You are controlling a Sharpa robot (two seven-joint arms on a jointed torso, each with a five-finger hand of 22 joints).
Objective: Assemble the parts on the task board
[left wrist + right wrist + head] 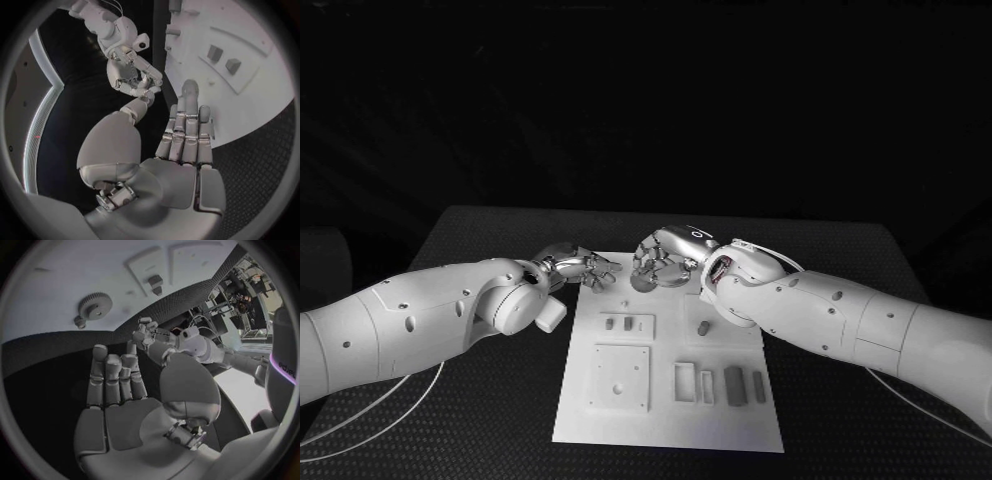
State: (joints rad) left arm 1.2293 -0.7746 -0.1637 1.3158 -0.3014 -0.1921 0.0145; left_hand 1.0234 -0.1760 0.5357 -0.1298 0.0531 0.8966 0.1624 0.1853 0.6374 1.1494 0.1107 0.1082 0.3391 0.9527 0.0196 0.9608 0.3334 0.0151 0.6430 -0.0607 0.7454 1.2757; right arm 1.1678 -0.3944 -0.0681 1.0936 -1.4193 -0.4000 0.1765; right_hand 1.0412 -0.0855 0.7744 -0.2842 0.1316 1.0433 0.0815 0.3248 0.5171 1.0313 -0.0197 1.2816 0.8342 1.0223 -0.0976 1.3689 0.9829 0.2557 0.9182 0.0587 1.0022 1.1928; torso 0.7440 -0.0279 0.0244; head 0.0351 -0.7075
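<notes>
The white task board lies in the middle of the table. Over its far edge my left hand and right hand hover close together. The left hand has its fingers stretched out flat and its palm bare. My right hand is also spread, with nothing in it. A grey gear lies on the board beyond the right hand's fingertips, a small piece beside it. Two short pegs stand in a small raised plate. Dark bars lie near the board's right side.
A square raised plate and a slotted block sit on the board's near half. Black textured table surrounds the board on all sides. Cables trail from the left arm over the table's near left.
</notes>
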